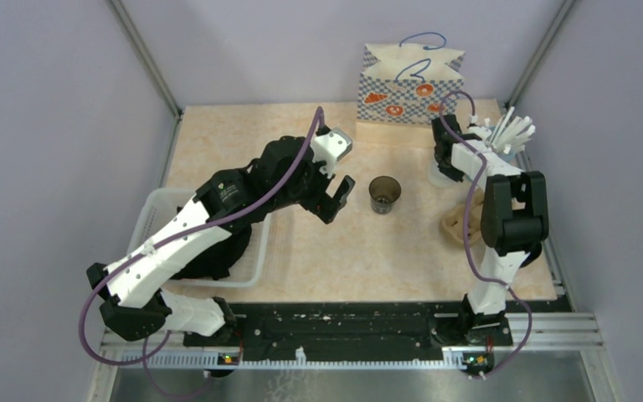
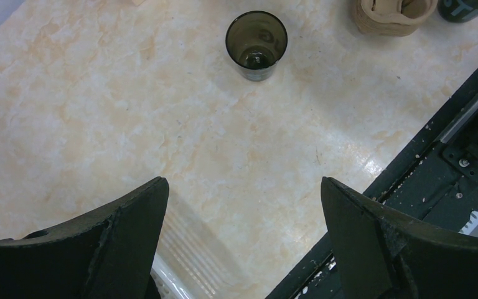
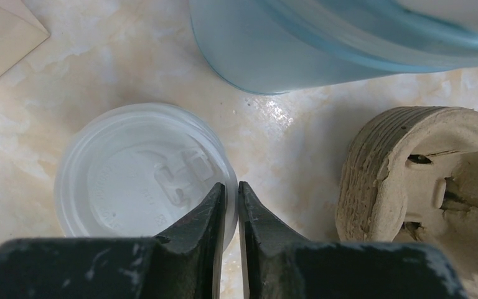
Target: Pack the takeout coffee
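dark lidless cup [image 1: 384, 193], white sticks [image 1: 512, 131] in blue-tinted tumbler [image 3: 299, 50], left gripper [image 2: 243, 180] agape

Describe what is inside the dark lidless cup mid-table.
The cup looks empty: bare inner wall and a glossy bottom show. Its near inner wall is hidden behind the rim.

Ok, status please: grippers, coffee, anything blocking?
Left gripper open over the table, short of the open cup. Right gripper almost shut astride the lid rim. No lidded coffee in view. Carrier sits close beside the lid.
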Robot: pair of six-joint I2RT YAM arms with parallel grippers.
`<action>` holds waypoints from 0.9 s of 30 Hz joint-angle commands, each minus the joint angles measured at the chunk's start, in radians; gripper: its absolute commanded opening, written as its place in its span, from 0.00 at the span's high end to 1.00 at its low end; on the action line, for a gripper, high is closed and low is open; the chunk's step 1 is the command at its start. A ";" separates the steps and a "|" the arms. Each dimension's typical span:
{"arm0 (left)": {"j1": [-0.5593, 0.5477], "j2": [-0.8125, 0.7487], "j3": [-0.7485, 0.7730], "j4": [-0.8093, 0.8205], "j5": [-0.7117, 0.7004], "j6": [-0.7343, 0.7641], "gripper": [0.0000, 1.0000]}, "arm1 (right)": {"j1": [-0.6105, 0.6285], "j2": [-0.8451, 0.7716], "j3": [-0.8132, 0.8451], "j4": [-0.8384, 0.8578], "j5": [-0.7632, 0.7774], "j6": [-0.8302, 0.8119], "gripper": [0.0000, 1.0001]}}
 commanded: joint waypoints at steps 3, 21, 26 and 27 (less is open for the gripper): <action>-0.003 -0.023 0.013 0.025 0.000 0.009 0.02 | -0.009 -0.015 0.018 -0.010 0.006 -0.013 0.83; -0.004 -0.025 0.013 0.032 0.001 0.010 0.02 | -0.009 -0.030 0.031 -0.022 0.008 -0.038 0.87; -0.004 -0.023 0.017 0.031 -0.002 0.011 0.02 | -0.009 -0.032 0.041 -0.027 0.010 -0.045 0.89; -0.005 -0.023 0.017 0.031 -0.004 0.012 0.02 | -0.009 -0.032 0.044 -0.029 0.010 -0.047 0.89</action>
